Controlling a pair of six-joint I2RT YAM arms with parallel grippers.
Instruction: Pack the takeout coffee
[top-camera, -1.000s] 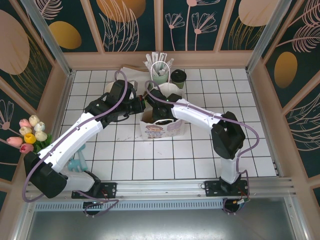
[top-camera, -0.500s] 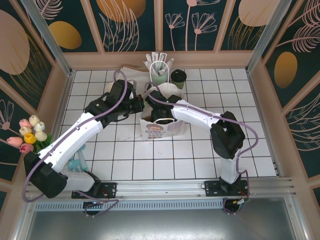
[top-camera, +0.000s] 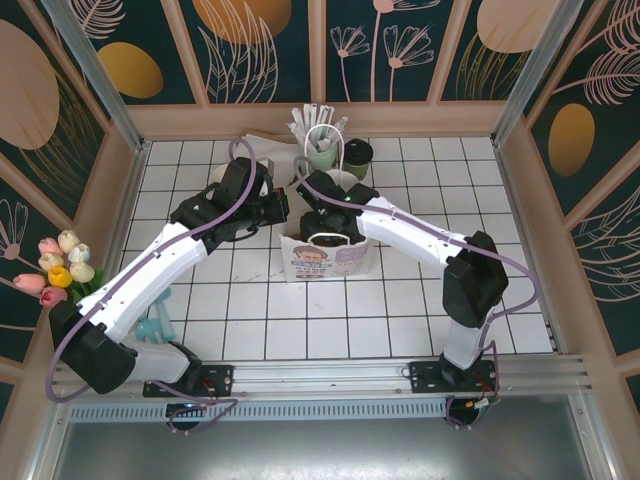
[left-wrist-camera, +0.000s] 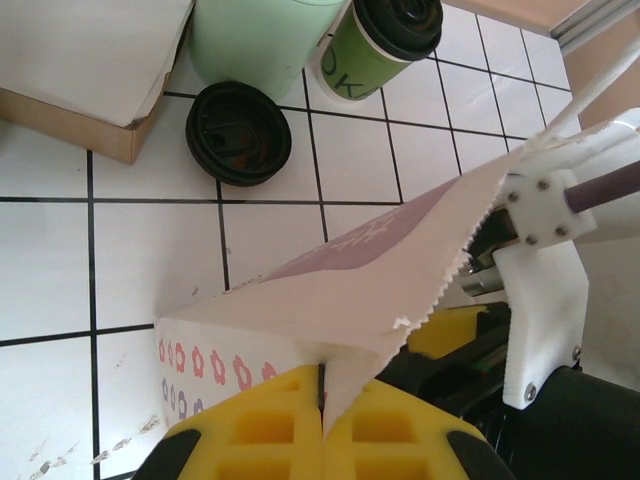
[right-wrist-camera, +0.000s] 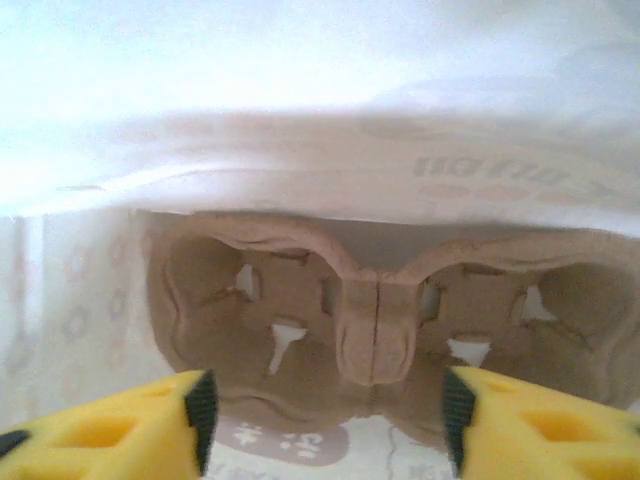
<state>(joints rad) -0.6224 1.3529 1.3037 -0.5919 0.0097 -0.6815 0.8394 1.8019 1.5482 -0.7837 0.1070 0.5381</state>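
Right elbow (top-camera: 470, 285) now farther toward 3 o'clock; right tool (right-wrist-camera: 325, 410) gapes empty inside paper bag (top-camera: 325, 255). Left tool (left-wrist-camera: 322, 425) pinches rim. Takeout coffee (top-camera: 357, 152) at bag's 12 o'clock. Risk: tool snags, tips bag.

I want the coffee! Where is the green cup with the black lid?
Top view: the small green paper cup with black plastic lid stands at the back, just right of the mint green holder of white sticks.
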